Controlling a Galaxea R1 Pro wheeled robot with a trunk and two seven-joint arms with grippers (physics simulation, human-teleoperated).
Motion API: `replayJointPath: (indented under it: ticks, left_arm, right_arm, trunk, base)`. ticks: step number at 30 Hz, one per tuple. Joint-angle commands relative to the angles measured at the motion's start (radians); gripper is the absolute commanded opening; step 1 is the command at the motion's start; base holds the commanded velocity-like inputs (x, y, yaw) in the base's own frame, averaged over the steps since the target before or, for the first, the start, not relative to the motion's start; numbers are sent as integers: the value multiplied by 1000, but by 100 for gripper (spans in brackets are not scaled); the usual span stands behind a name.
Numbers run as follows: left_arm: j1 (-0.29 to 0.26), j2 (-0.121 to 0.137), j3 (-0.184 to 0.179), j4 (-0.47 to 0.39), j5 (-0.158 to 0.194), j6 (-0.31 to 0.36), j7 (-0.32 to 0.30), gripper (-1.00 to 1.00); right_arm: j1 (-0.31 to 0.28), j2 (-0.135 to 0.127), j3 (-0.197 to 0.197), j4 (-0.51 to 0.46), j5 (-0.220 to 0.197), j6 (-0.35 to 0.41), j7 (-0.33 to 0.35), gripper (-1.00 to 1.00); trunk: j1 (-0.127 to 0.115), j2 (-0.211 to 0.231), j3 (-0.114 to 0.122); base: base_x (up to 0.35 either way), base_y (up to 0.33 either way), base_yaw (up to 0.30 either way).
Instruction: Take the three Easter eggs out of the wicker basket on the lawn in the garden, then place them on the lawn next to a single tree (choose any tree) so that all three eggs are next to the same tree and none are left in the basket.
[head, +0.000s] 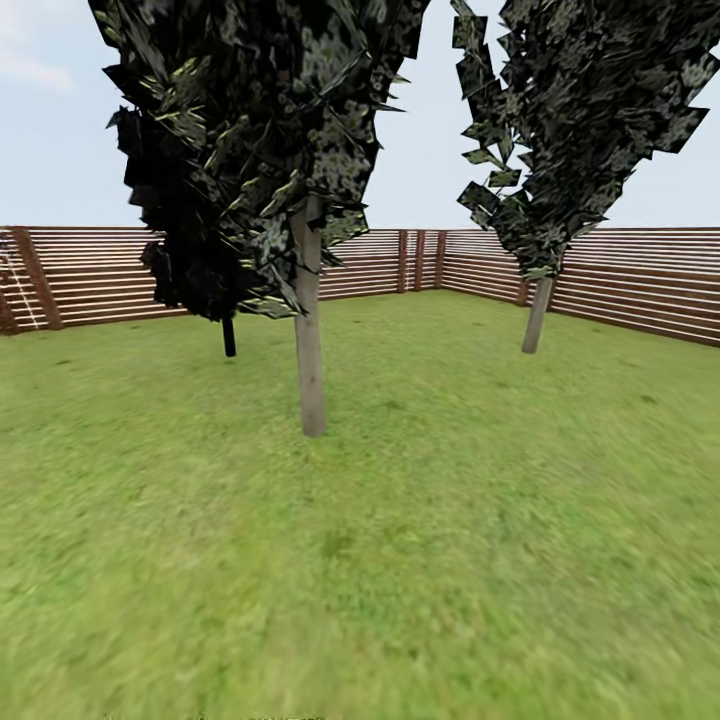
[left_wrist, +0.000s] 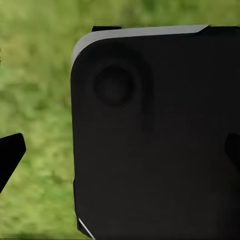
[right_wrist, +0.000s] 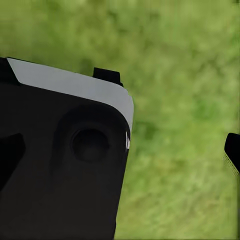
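Note:
The lawn (head: 450, 560) of mottled green grass spreads ahead in the head view. The Easter eggs and the wicker basket are out of view. In the left wrist view my left gripper (left_wrist: 120, 152) is open, its dark fingertips (left_wrist: 10, 155) far apart at the picture's edges with nothing held between them. In the right wrist view my right gripper (right_wrist: 120, 152) is open too, one fingertip (right_wrist: 232, 152) showing over grass, nothing held.
A dark mottled-leaved tree's pale trunk (head: 311, 340) stands ahead, a second one (head: 537, 315) is farther right, and a black-leaved one (head: 229, 337) is behind. A brown slat fence (head: 90, 275) rings the garden. My black body (left_wrist: 160, 140) (right_wrist: 55, 170) sits under both wrist cameras.

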Motion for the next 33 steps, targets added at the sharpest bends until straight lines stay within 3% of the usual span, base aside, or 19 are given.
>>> replayJointPath:
  ticks: [1, 33]
  left_arm:
    - [1, 0, 0, -2, 2, -1, 0, 100]
    - [1, 2, 9, -3, 6, -2, 0, 100]
  right_arm:
    - [-1, 0, 7, 1, 5, -2, -5, 100]
    - [-1, 1, 8, 1, 5, -2, -6, 100]
  trunk:
    - [0, 0, -1]
    - [0, 0, -1]
  base:
    - [0, 0, 300]
    - [0, 0, 300]
